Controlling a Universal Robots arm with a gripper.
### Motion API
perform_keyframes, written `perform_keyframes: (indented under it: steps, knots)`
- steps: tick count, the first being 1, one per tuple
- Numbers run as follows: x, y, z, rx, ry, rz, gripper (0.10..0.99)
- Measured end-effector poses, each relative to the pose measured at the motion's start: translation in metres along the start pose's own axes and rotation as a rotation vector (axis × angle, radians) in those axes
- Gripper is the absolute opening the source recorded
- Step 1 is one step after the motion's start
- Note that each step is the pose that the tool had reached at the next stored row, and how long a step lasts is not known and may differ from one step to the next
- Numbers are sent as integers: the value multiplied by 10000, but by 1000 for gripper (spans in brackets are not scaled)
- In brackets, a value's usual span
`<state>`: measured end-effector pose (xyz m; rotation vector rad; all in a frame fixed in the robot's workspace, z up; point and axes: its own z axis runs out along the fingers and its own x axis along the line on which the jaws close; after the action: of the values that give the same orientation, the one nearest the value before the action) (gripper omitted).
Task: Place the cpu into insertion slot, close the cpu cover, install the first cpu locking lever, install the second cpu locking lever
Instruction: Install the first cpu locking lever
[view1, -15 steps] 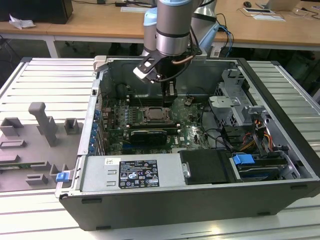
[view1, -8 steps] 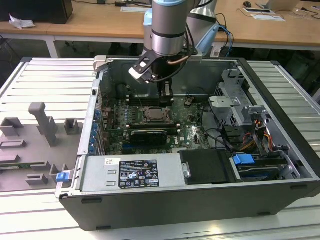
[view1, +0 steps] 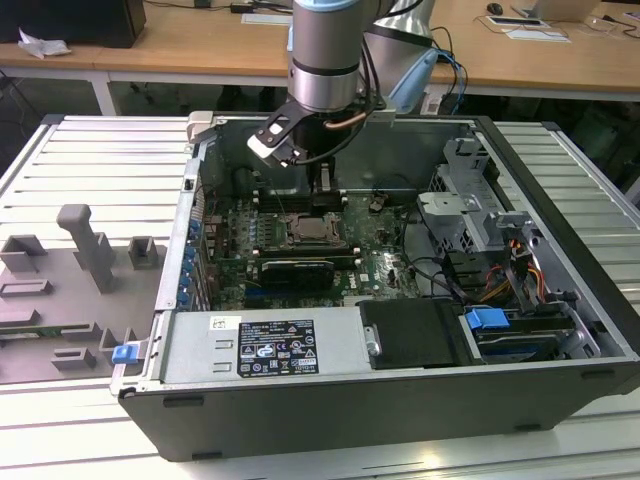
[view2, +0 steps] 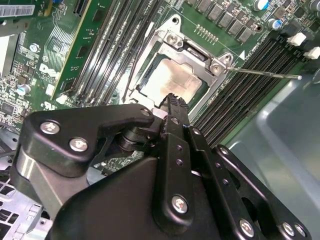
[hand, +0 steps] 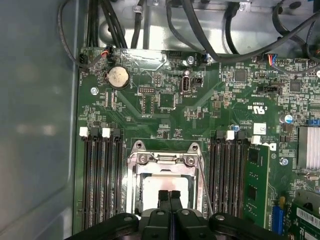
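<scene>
Computer case (view1: 400, 420) | cpu (hand: 155, 187) in insertion slot (view2: 161, 61), cpu cover (hand: 165, 160) down | pincer (hand: 168, 193) together above it

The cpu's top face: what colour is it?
Pale silvery-beige metal; the cpu shows best in the second wrist view.

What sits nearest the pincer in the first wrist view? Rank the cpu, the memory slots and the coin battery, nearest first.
1. cpu, right below the pincer.
2. Memory slots, on either side of it.
3. Coin battery, near the board's far corner.
</scene>
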<state>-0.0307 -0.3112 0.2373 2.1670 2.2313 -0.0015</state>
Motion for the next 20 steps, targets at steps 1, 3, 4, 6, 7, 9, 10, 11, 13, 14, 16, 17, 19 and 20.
perform_keyframes:
  steps: [1, 3, 4, 6, 7, 9, 10, 11, 13, 14, 16, 17, 19, 20]
  knots:
    - [0, -5, 0, 0, 0, -2, 106]
    - [-1, -7, -9, 2, -3, 0, 106]
    - [-1, -6, -21, 1, -2, 0, 106]
    - [-2, -5, -66, 1, -4, 0, 106]
    - [-2, -4, -101, 0, -4, -1, 106]
    - [-4, -2, -191, 0, -18, -1, 106]
    - [-6, -1, -252, 1, -23, 0, 106]
    - [-7, 1, -317, 1, -28, -1, 106]
    - [-9, 2, -406, 1, -31, -1, 106]
    - [-10, 3, -450, 1, -31, -1, 106]
    - [-10, 4, -461, -1, -29, -20, 106]
    - [-10, 4, -461, -3, -26, -91, 106]
    - [-10, 4, -462, -17, -15, -752, 106]
    - [-11, 4, -462, -24, -10, -1074, 106]
